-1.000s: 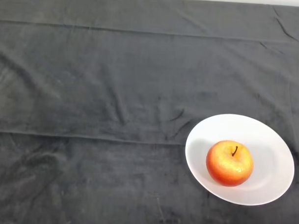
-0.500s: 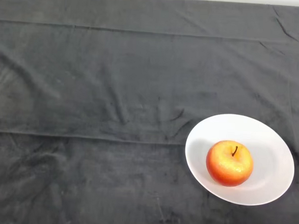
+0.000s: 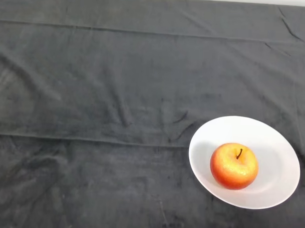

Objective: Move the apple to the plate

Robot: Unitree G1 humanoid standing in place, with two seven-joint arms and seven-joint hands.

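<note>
A red and yellow apple [image 3: 234, 166] stands upright, stem up, on a white plate [image 3: 271, 143] at the lower right of the head view. The apple sits a little left of the plate's middle.
A dark wrinkled cloth [image 3: 102, 107] covers the whole table. Its far edge runs along the top of the view.
</note>
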